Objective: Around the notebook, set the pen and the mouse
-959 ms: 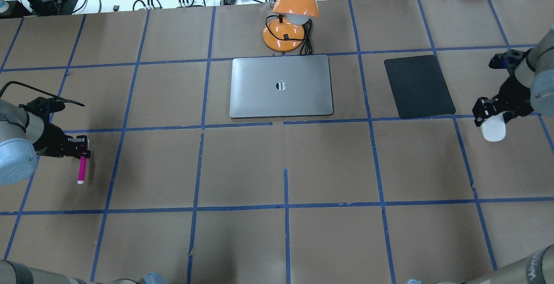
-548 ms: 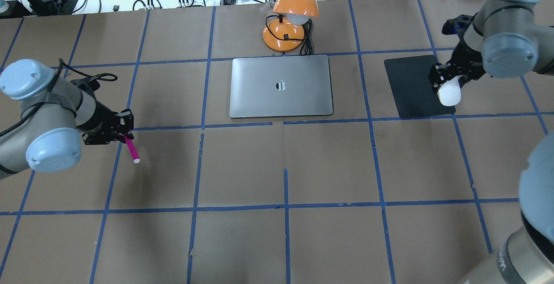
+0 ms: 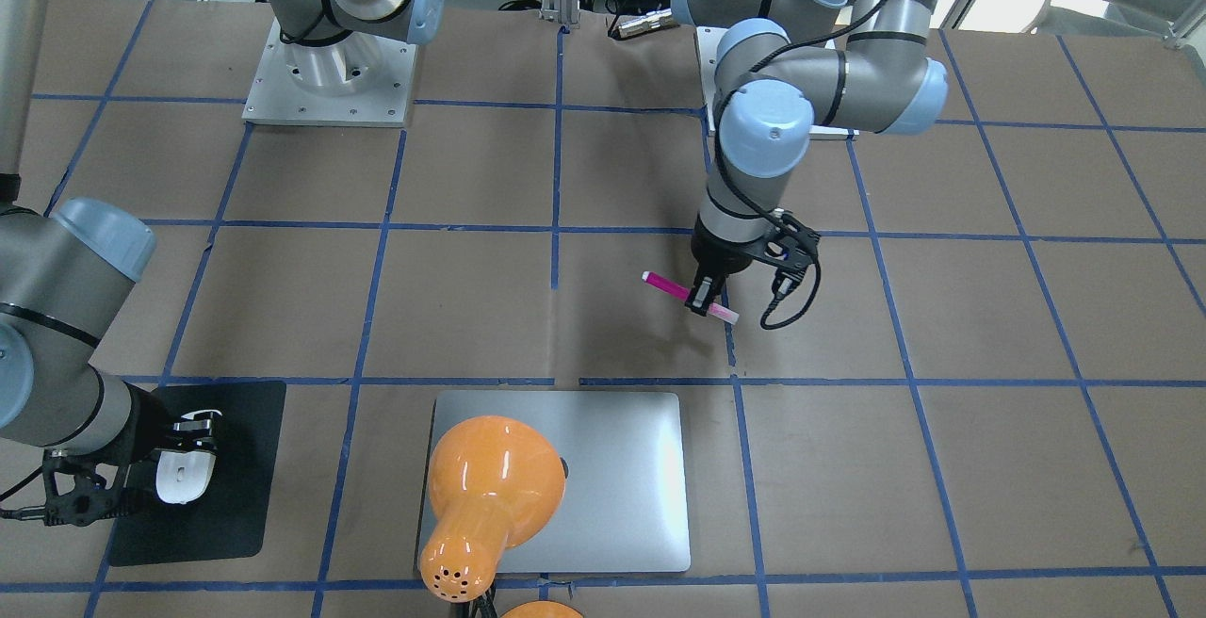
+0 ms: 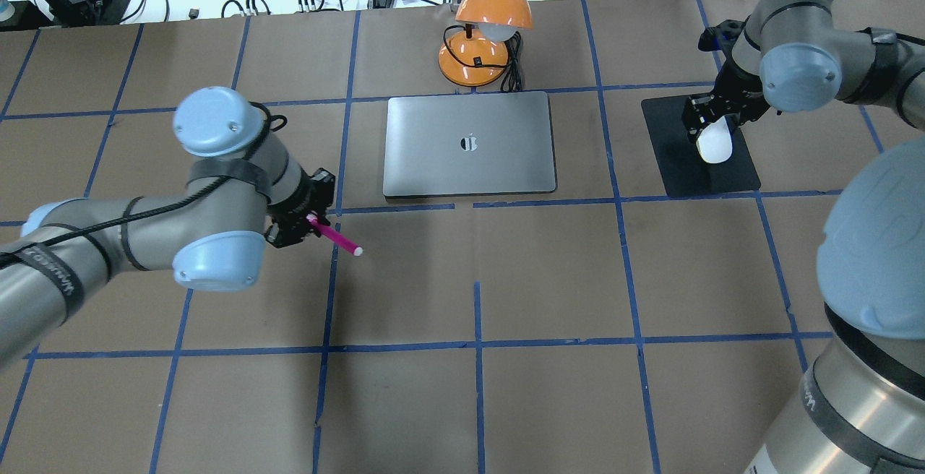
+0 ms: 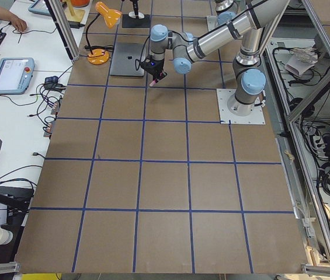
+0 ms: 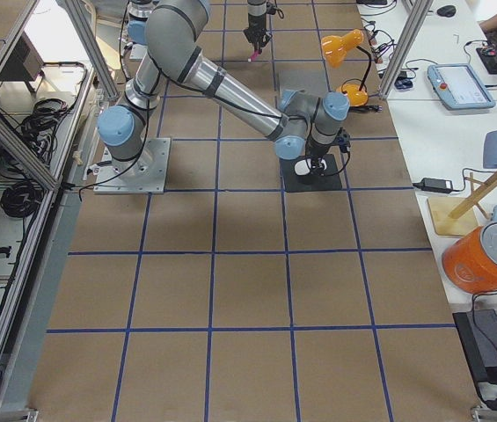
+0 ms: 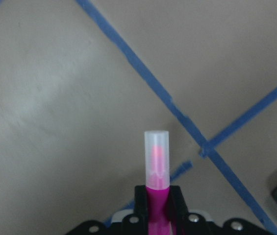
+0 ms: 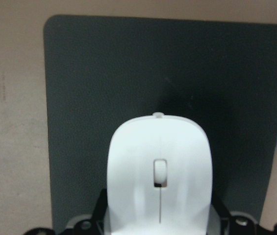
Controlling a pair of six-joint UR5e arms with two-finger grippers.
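**Pen and mouse both in grasp, notebook at upper centre**

In the overhead view the left pincer [image 4: 309, 220] is clenched on the pen [image 4: 338, 238] at centre left. The pen's pale tip points lower right, near the lower-left corner of the notebook [image 4: 470, 170]. The notebook lies flat at upper centre of the bench [image 4: 549, 279], just below an orange lamp [image 4: 491, 19]. At upper right the right pincer [image 4: 712, 134] grasps the mouse [image 4: 715, 145] over the black mat [image 4: 676, 167]; whether the two touch cannot be told.

Silver-grey metal notebook [image 4: 433, 163] lying on bench [image 4: 549, 279], orange lamp [image 4: 495, 4] standing behind; white oval mouse [image 4: 714, 147] hovering over black mat [image 4: 672, 149] rightward; magenta pen [image 4: 338, 237] hovering front-left.
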